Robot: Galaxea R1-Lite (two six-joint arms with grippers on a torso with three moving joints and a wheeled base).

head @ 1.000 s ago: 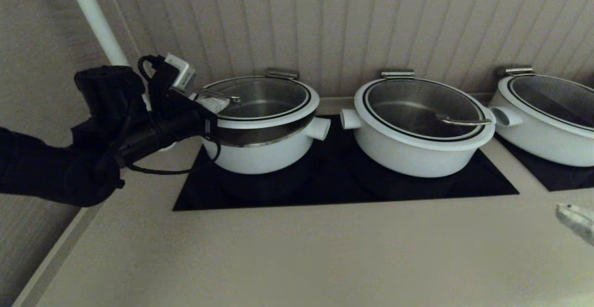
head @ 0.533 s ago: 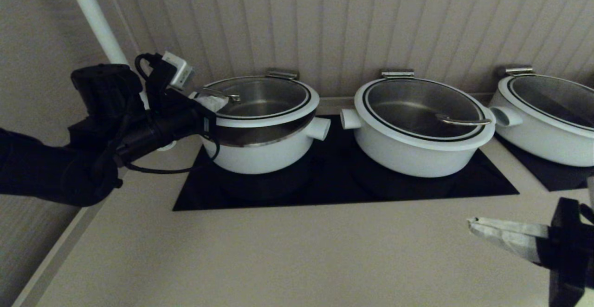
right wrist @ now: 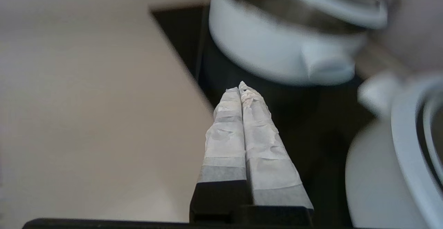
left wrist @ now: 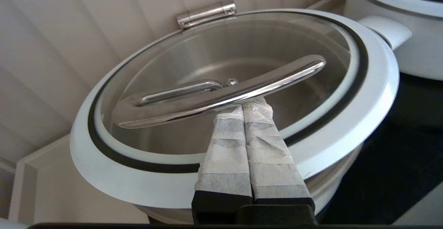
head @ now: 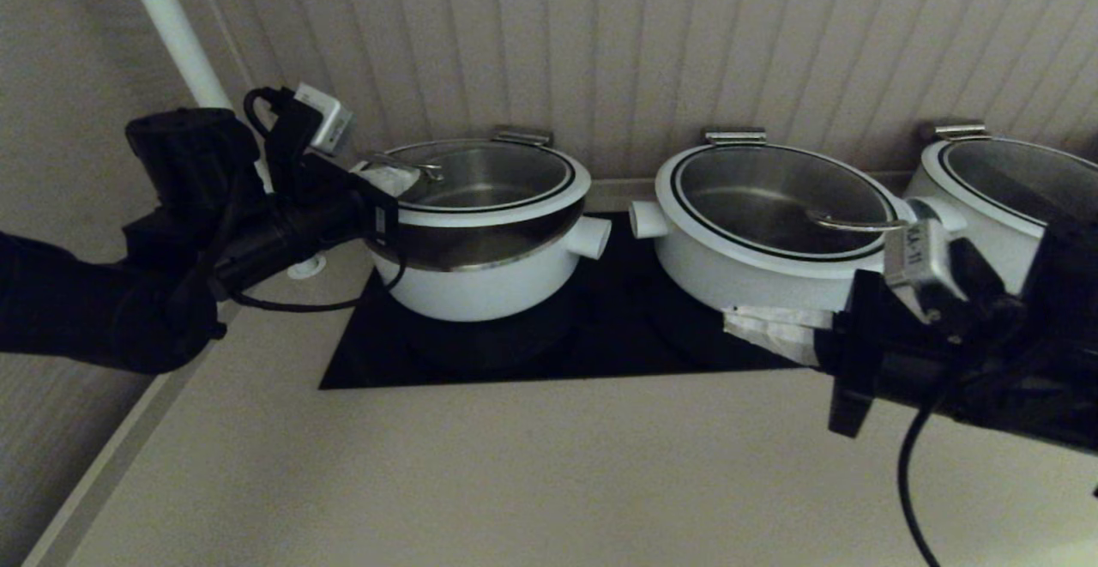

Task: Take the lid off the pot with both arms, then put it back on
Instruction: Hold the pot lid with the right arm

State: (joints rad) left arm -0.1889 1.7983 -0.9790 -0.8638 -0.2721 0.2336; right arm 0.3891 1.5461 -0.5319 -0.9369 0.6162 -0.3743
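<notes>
A: Left gripper [left wrist: 247, 109] at the leftmost pot [head: 485, 280], taped fingers pressed together, tips tucked under the steel handle [left wrist: 221, 90]. Lid [head: 489, 185] tilted, near-left edge raised, dark gap showing above the white pot wall.

B: Hinge side?

A: Far edge by the steel bracket [left wrist: 206, 12] looks still seated, though hard to tell from here. Pot on the black cooktop [head: 600, 335]; brushed-steel interior, nothing visible inside through the glass.

B: Right gripper [head: 755, 327]?

A: Low over the cooktop, in front of the middle pot [head: 763, 280], fingers shut on nothing, pointing toward the leftmost pot. Arm stretched in from the right.

B: Middle pot?

A: Lid flat, closed. Third pot [head: 1004, 207] at far right, also lidded.
</notes>
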